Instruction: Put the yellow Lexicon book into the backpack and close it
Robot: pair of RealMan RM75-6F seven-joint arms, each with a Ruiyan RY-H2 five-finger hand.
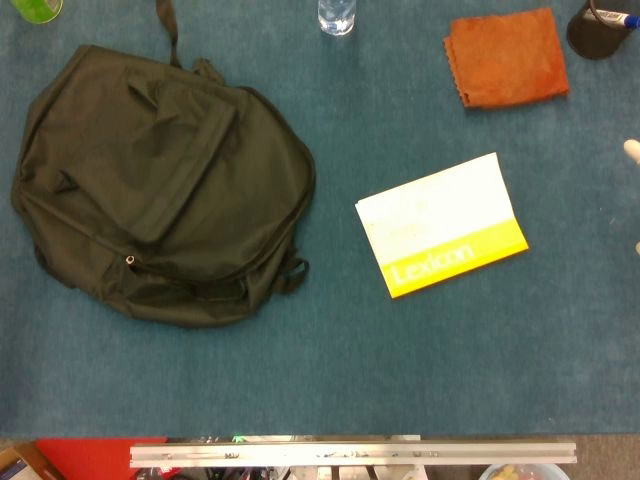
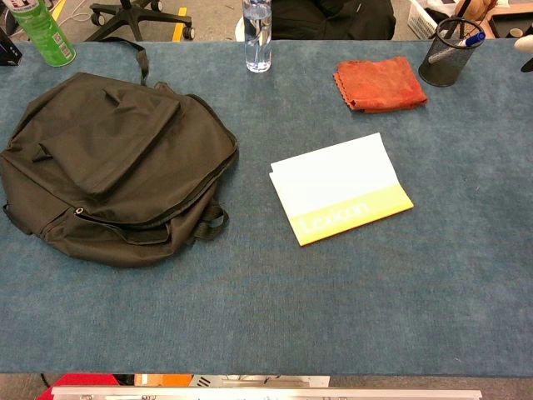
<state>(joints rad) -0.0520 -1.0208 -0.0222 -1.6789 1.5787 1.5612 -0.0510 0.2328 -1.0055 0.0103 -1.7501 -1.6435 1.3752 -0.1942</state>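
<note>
The yellow Lexicon book (image 2: 340,189) lies flat at 3 o'clock from the black backpack (image 2: 112,162), well apart. The right hand (image 1: 632,152) barely shows at the 3 o'clock edge (finger state: cannot tell). An orange cloth (image 2: 380,83) sits at 12 o'clock of the book.

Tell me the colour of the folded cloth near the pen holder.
The folded cloth is orange-red; the chest view shows it best.

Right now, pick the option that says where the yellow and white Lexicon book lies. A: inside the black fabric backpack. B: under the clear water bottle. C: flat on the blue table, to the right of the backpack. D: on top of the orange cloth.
C: the yellow and white Lexicon book lies flat on the blue table, apart from the black fabric backpack to its left.
</note>
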